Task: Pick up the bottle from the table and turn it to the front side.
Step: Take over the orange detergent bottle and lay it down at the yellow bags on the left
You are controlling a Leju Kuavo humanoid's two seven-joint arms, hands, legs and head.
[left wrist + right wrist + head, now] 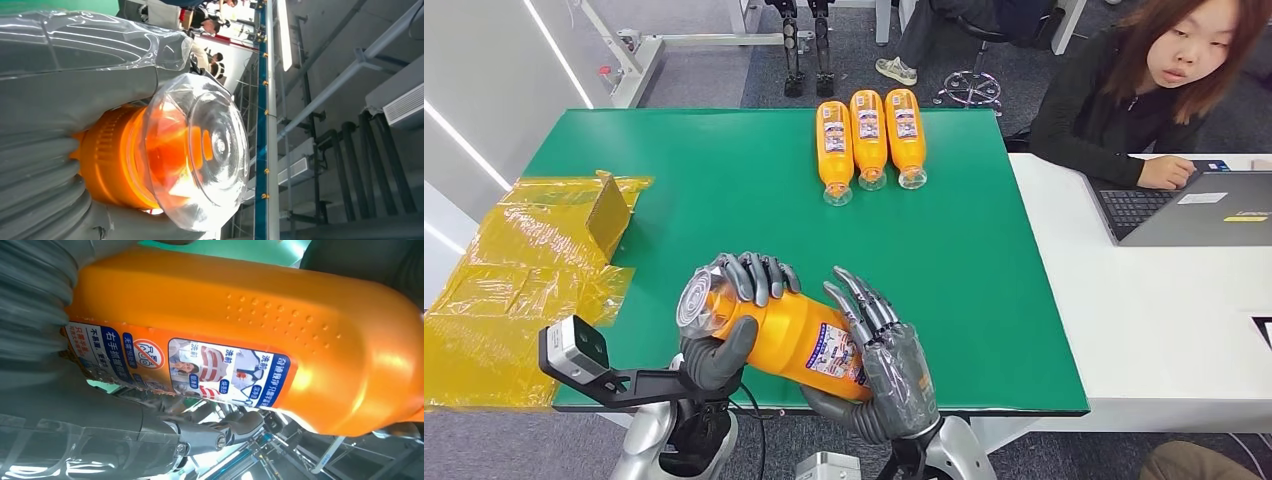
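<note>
bottle (794,338) lifted off green tabletop (984,280) at 6 o'clock | left hand (729,320) wraps cap end, right hand (879,355) cradles base, likely for rotating label frontward | three bottles (869,140) at 12 o'clock

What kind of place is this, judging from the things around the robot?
Probably a robotics lab or test office. A person works at a grey laptop on a white desk beside the green-topped table, another robot's dark legs stand beyond it, and three orange plastic bottles lie in a row.
</note>
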